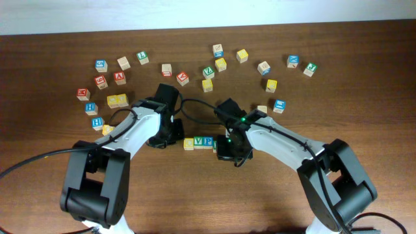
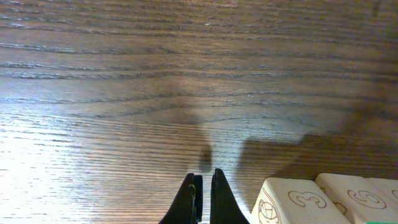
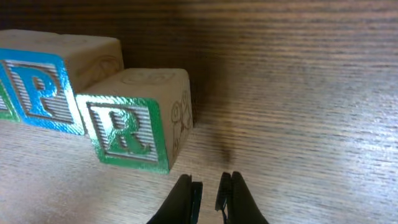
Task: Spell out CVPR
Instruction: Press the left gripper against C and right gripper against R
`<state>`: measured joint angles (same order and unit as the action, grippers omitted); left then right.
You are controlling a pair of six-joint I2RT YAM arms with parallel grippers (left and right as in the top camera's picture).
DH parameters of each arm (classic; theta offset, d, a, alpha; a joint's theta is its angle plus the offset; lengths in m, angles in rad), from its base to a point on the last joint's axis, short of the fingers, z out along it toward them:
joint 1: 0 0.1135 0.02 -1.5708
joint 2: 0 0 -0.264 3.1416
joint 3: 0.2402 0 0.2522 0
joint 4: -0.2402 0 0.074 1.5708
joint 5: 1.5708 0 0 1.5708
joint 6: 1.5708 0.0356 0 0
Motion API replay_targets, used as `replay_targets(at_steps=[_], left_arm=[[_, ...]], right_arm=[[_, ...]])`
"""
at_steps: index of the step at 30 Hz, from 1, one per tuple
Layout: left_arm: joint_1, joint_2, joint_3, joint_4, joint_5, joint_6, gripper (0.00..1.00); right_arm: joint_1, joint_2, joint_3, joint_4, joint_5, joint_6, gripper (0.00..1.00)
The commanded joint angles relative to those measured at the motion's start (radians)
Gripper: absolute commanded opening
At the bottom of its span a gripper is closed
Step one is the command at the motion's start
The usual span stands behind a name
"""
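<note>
We see a dark wooden table (image 1: 364, 39) with both arms reaching in toward its middle. The left arm (image 1: 130, 130) and right arm (image 1: 279, 136) come from the near edge and stop either side of a short row of blocks (image 1: 198, 142). Loose blocks (image 1: 242, 55) lie scattered in an arc along the far side, well apart from the row.

From overhead the row reads a green V (image 1: 198, 142), then a blue P (image 1: 208, 141). A yellowish block (image 1: 188, 143) sits at the end toward the left arm, and we cannot read its letter. The right arm's head covers the other end.

The right wrist view shows that end. A green R (image 3: 134, 121) stands upright just beside the P, seemingly touching it and set a little nearer the camera.

The right gripper (image 3: 209, 199) hangs low over bare wood near the R, apart from it. Its fingers (image 3: 186, 199) are drawn almost together, with nothing between them. The left gripper (image 2: 204, 199) is also nearly closed – only a thin slit shows – and empty, just beside the row's pale end blocks.
</note>
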<state>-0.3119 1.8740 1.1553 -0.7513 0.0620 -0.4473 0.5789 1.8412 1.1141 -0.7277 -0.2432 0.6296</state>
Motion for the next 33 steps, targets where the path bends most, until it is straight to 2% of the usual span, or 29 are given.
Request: replay_targets(at_steps=[1,27,31,33], left_arm=[[0.039,0.012,-0.009,-0.011,0.005,-0.016,0.0],[0.04,0.012,-0.009,-0.012,0.005,-0.016,0.0],[0.04,0.012,-0.009,-0.012,0.005,-0.016,0.0],[0.04,0.012,-0.009,-0.012,0.005,-0.016,0.0]], right_arm=[[0.004,0.001,-0.006,0.023,0.008,0.008,0.08],[0.003,0.001,-0.007,0.142,-0.05,0.06,0.05],[0.003,-0.002,-0.005,0.124,-0.068,0.06,0.04],[-0.004,-0.023,0.037,0.024,-0.066,0.011,0.04]])
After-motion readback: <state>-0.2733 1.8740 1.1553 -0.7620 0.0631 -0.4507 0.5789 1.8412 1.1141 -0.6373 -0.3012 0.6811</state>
